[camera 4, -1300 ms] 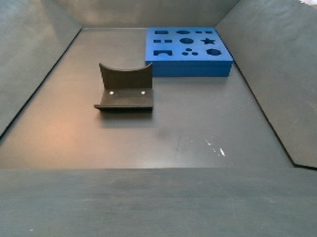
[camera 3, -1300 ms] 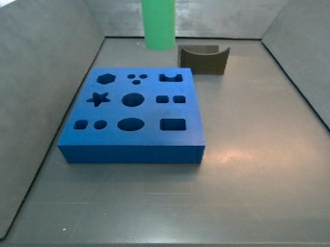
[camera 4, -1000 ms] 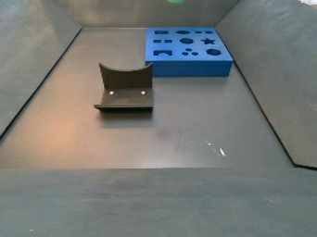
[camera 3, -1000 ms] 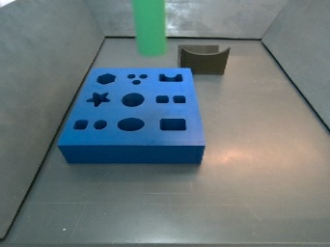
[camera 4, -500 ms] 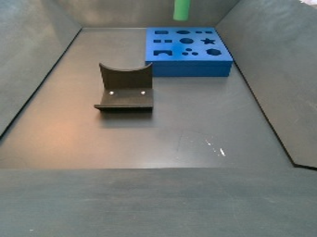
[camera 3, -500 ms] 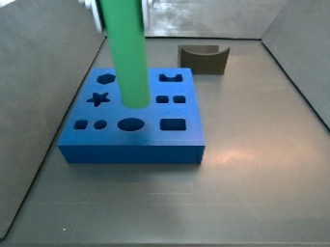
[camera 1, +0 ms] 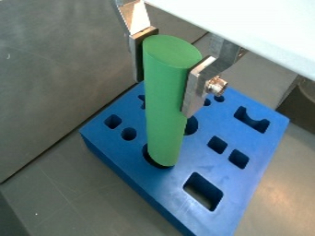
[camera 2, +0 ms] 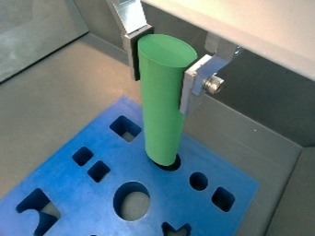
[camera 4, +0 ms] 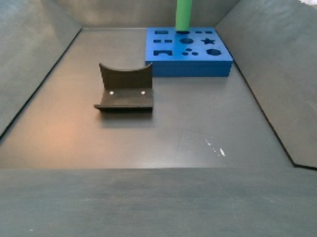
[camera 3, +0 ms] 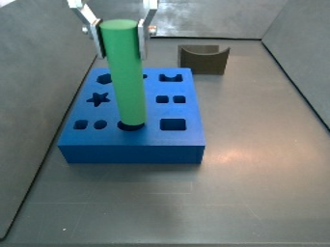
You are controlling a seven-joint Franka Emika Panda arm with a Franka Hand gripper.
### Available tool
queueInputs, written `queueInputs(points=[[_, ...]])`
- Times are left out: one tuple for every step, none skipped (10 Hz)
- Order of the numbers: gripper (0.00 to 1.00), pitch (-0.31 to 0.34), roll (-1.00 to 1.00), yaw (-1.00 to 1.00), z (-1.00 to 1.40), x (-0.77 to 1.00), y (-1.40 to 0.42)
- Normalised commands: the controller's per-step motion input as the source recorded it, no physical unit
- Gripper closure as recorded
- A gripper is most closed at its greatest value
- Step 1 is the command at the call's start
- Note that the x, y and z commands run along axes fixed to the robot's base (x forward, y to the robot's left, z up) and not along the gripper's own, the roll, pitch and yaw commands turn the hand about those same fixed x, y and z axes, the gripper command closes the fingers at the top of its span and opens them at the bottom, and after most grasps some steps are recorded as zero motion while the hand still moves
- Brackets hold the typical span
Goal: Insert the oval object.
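Note:
The oval object, a tall bright green peg, is held upright with its lower end just above the oval hole in the front row of the blue block. My gripper is above the block, shut on the peg's upper part, one silver finger on each side. Both wrist views show the peg between the pads of my gripper, its foot just above a hole of the block. In a side view only the peg's lower part shows at the block's far edge.
A dark brown curved block stands on the grey floor away from the blue block. Grey walls enclose the floor. The blue block has several other shaped holes around the peg.
The peg has come down from high at the back and moved over the block; its lower end is now just above the oval hole, and my gripper's fingers have come into view.

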Motion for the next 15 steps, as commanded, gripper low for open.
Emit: queueInputs(points=[[1.00, 0.000, -0.05, -0.06, -0.21, -0.02, -0.04], [1.00, 0.000, -0.02, -0.06, -0.18, -0.04, 0.00], [1.00, 0.000, 0.00, -0.04, -0.19, 0.00, 0.00], [1.00, 0.000, 0.00, -0.03, -0.20, -0.03, 0.00], [1.00, 0.000, -0.01, -0.02, -0.21, -0.01, 0.00], [1.00, 0.000, -0.01, -0.04, -0.27, 0.00, 0.00], [1.00, 0.000, -0.03, -0.13, -0.33, 0.07, -0.03], [1.00, 0.000, -0.03, -0.16, -0.35, 0.09, -0.05], [1.00, 0.000, -0.03, -0.15, -0.33, 0.07, -0.02], [1.00, 0.000, -0.02, -0.13, -0.29, 0.03, 0.00], [1.00, 0.000, -0.02, -0.11, -0.27, 0.00, 0.00], [1.00, 0.000, -0.03, -0.11, -0.26, 0.00, 0.00], [1.00, -0.003, -0.03, -0.12, -0.27, 0.00, 0.00], [1.00, -0.006, -0.03, -0.11, -0.28, 0.00, 0.00], [1.00, -0.033, -0.04, -0.08, -0.26, 0.00, 0.00]])
